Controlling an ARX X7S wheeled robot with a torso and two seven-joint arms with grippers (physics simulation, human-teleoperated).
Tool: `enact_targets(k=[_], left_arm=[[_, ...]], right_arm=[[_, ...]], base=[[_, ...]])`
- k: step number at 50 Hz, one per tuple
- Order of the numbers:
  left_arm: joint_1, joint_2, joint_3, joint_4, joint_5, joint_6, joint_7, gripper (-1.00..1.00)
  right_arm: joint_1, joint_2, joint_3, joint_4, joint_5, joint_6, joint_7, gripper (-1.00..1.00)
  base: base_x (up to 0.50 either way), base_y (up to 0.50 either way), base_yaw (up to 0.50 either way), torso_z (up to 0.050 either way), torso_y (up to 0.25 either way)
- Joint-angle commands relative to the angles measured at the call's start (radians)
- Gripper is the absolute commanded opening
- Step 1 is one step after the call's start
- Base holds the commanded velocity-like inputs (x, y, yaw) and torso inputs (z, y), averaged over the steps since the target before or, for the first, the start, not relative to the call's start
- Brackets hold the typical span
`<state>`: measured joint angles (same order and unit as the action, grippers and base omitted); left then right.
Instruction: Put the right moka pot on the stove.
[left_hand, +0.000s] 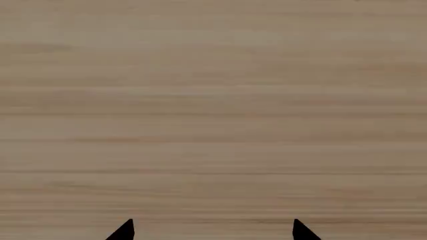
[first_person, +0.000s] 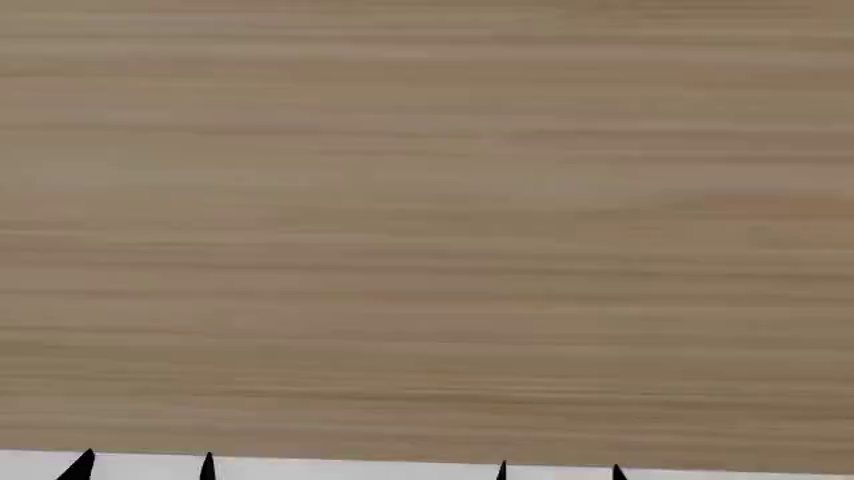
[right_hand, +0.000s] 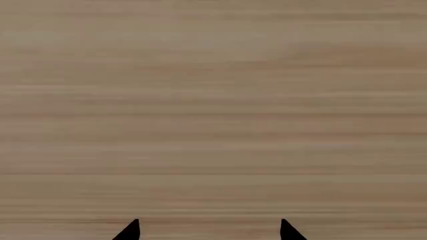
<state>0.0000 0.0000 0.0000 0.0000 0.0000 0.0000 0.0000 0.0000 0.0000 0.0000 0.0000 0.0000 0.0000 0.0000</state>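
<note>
Neither the right moka pot nor the stove shows in any of the three views, so their places cannot be told from here.

What fills every view is a pale wood-grain surface (first_person: 427, 230), its streaks running across; whether it is a tabletop or an upright panel cannot be told. In the head view a white strip (first_person: 347, 469) runs along the bottom edge beneath the wood.

The left pincer (left_hand: 213, 231) shows in its wrist view only as two black pointed fingertips (left_hand: 124, 231), set wide apart with bare wood grain between them and nothing held. The right pincer (right_hand: 209, 231) looks the same in its own wrist view: two black fingertips (right_hand: 129, 231), spread apart, with nothing between.

In the head view, four small black points poke up over the white strip, two toward the left and two toward the right, each pair with a clear gap between.
</note>
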Motion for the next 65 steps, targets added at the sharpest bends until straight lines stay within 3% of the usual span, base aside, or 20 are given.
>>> enact_targets(k=[1, 2, 5, 31, 65], left_arm=[[0.000, -0.010, 0.011, 0.000, 0.000, 0.000, -0.011, 1.00], [0.004, -0.010, 0.012, 0.011, -0.011, -0.003, -0.009, 1.00], [0.002, -0.024, 0.027, 0.009, -0.030, -0.002, -0.027, 1.00], [0.005, -0.073, 0.087, 0.004, -0.088, 0.032, -0.071, 1.00], [0.001, -0.109, 0.126, 0.003, -0.127, 0.049, -0.116, 1.00]], right_arm=[[0.000, 0.009, -0.013, 0.000, 0.009, 0.000, 0.013, 1.00], [0.002, 0.010, -0.016, 0.054, -0.015, -0.051, 0.026, 1.00], [0.001, 0.025, -0.033, -0.007, 0.005, 0.016, 0.039, 1.00], [0.017, 0.077, -0.096, 0.019, 0.027, 0.005, 0.098, 1.00], [0.021, 0.111, -0.136, 0.030, 0.035, -0.001, 0.166, 1.00]], base=[[0.00, 0.00, 0.00, 0.000, 0.000], [0.00, 0.00, 0.00, 0.000, 0.000], [0.00, 0.00, 0.00, 0.000, 0.000], [0.00, 0.00, 0.00, 0.021, 0.013], [0.00, 0.00, 0.00, 0.046, 0.056]])
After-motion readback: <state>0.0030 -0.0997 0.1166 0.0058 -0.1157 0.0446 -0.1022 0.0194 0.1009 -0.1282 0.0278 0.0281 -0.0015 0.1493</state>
